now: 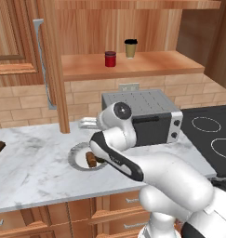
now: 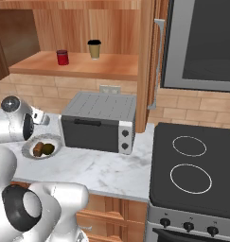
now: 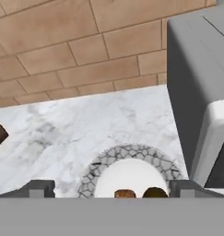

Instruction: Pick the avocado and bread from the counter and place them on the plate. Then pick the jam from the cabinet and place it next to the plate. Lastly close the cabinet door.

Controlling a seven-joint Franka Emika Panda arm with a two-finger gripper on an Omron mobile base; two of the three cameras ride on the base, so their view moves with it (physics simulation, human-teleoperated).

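the plate (image 2: 29, 152) sits on the marble bench (image 1: 30, 162) just left of the grey toaster oven (image 2: 100, 124), with the brown bread (image 2: 38, 149) and the dark green avocado (image 2: 48, 149) lying side by side on its white centre. both food items appear placed. the tool (image 3: 111, 188) hangs above the plate; in the hand view its two tips stand wide apart at either side of the plate with nothing between them, so it is open and empty.

the red jam (image 1: 110, 59) stands on the shelf of the open cabinet (image 1: 133, 65), beside a tan paper cup (image 1: 130, 48) and apart from it. the cabinet door (image 1: 21, 56) stands open at the left, with its silver bar handle (image 1: 43, 65).

judged step in hand: fetching the jam. the arm should rise straight off the plate first, so as not to disturb the food, then clear the oven top. the approach should be level with the shelf, jaws straddling the jar from the side away from the cup. the jar is small and could tip if nudged.
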